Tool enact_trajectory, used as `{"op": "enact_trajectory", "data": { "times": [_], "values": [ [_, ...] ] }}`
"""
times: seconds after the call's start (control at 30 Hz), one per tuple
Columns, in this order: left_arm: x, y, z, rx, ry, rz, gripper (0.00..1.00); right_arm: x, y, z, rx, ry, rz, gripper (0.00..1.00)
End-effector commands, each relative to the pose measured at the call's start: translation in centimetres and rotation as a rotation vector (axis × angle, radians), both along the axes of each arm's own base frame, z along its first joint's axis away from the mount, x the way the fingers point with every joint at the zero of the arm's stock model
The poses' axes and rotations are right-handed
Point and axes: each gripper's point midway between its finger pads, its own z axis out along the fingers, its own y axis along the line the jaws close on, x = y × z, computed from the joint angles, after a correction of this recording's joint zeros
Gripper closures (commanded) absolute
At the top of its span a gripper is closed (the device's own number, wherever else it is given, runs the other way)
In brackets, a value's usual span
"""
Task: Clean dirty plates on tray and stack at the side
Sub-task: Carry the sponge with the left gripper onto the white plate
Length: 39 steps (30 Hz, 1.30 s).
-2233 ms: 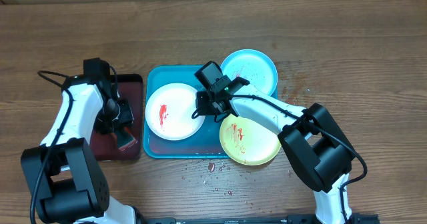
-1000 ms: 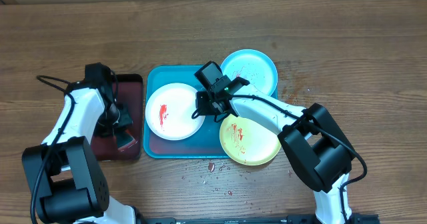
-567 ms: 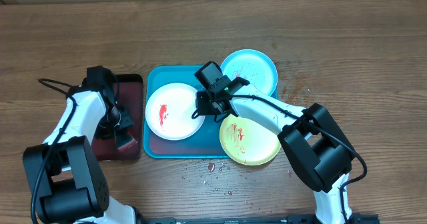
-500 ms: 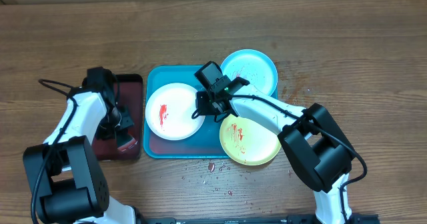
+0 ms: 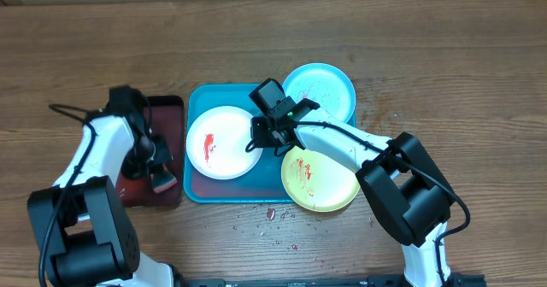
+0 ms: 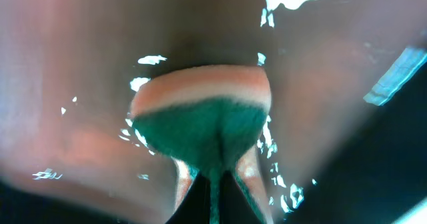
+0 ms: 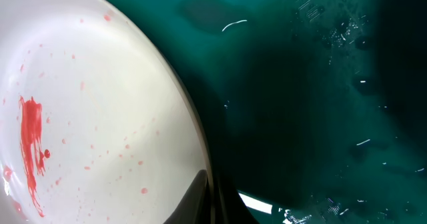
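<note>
A small dark maroon tray [image 5: 173, 114] lies at the left of the wooden table [image 5: 444, 48]. The left gripper [image 5: 160, 172] hangs over the maroon tray, its fingers clamped on a sponge [image 5: 161, 183]. In the blurred left wrist view the sponge [image 6: 200, 117] is green with an orange-pink layer, pinched in at its lower end. The fingers themselves are hard to make out there, and wet glints show on the maroon surface [image 6: 67, 64].

Just to the right lies the tray [image 5: 198, 99], bright teal. The white plate [image 5: 226, 155] rests flat in the tray, with a red smear [image 5: 208, 147] left of its centre. The right gripper [image 5: 259, 140] sits at this plate's right rim. In the right wrist view the dark fingertips [image 7: 197, 192] are cut off at the bottom edge and appear nipped onto the rim of the white plate [image 7: 100, 104], over the teal floor [image 7: 300, 84].

The light blue plate [image 5: 325, 89] overlaps the tray's far right corner. The yellow-green plate [image 5: 329, 186], smeared red, overlaps the near right corner, with the right arm hiding part of its upper edge. Red crumbs [image 5: 269, 213] dot the table in front of the tray.
</note>
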Motion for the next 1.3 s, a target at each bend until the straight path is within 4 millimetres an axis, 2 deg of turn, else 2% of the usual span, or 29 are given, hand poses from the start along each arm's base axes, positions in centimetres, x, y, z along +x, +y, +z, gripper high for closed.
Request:
{"op": "enact_trajectory", "data": {
  "times": [0.0, 0.07, 0.17, 0.27, 0.4, 0.47, 0.53, 0.77, 0.9, 1.03, 1.1, 1.27],
  "values": [
    [4.8, -1.5, 5.7, -0.103, -0.163, -0.135, 0.96, -0.5, -0.1, -0.8, -0.011, 0.017, 0.005, 0.95],
    [6.4, -2.6, 8.5, -0.148, -0.224, -0.221, 0.96, -0.5, 0.0, -0.8, -0.01, 0.017, 0.006, 0.96],
    [8.2, -4.7, 11.5, -0.192, -0.303, -0.326, 0.96, -0.8, 0.2, -0.7, 0.006, 0.03, 0.014, 0.95],
    [9.2, -6.7, 11.9, -0.186, -0.339, -0.416, 0.96, -1.2, 0.6, -0.7, 0.027, 0.05, 0.025, 0.96],
    [9.5, -9.9, 10.0, -0.195, -0.333, -0.548, 0.96, -2.0, 0.9, -0.5, 0.07, 0.106, 0.042, 0.96],
    [9.1, -11.4, 8.4, -0.201, -0.307, -0.61, 0.96, -2.1, 0.5, -0.6, 0.065, 0.122, 0.038, 0.96],
    [8.5, -11.9, 6.6, -0.177, -0.265, -0.635, 0.96, -2.1, 0.1, -0.7, 0.057, 0.132, 0.03, 0.96],
    [7.1, -10.9, 0.5, -0.063, -0.11, -0.645, 0.96, -1.9, -0.5, -0.8, 0.051, 0.14, 0.016, 0.96],
    [6.1, -10.8, -1.6, -0.078, -0.032, -0.643, 0.96, -1.8, -0.5, -0.9, 0.048, 0.138, 0.015, 0.96],
    [4.4, -11.0, -2.3, -0.105, 0.047, -0.647, 0.96, -1.7, -0.6, -0.8, 0.049, 0.137, 0.012, 0.96],
    [3.5, -11.8, -2.2, -0.149, 0.073, -0.661, 0.96, -1.7, -0.6, -0.8, 0.051, 0.135, 0.012, 0.96],
    [1.1, -18.0, -0.6, -0.504, 0.03, -0.873, 0.96, -1.6, -0.5, -0.8, 0.053, 0.131, 0.013, 0.96]
  ]
}}
